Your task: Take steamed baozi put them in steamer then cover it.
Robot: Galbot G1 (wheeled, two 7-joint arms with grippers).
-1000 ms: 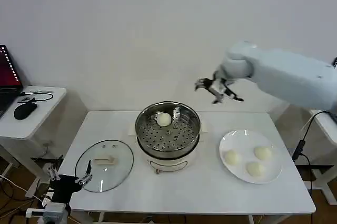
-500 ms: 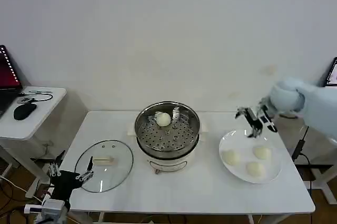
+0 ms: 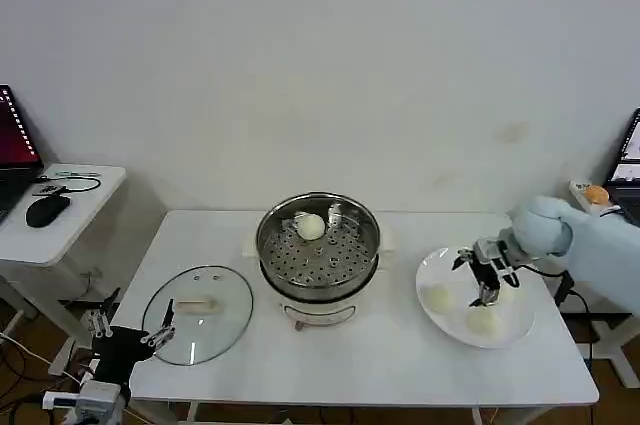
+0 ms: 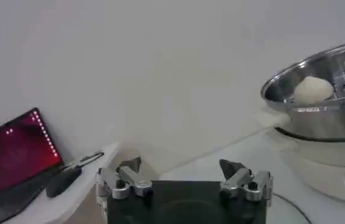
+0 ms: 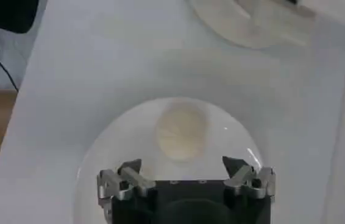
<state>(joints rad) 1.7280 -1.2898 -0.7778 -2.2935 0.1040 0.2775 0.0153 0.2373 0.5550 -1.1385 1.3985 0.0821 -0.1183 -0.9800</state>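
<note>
Hanging at the head view's right, the right gripper [image 3: 484,280] is spread wide, empty, over the plate [image 3: 436,267]; the target baozi [image 5: 181,131] is seen just ahead, between its fingers.

The steamed baozi [image 3: 311,227] in the steamer [image 3: 318,245] is cream-white, as are the three on the white plate [image 3: 447,263], while the steamer itself is shiny silver steel with a dotted pattern of holes across its bottom, on a white base. The cover [image 3: 197,312] is clear glass with a metal rim and a pale beige handle, lying on the white worktop [image 3: 380,355]. The right claw [image 3: 484,267] is black with silver-grey fingers, on a pale blue-white arm, and the left claw [image 3: 125,330] is likewise black and silver.
</note>
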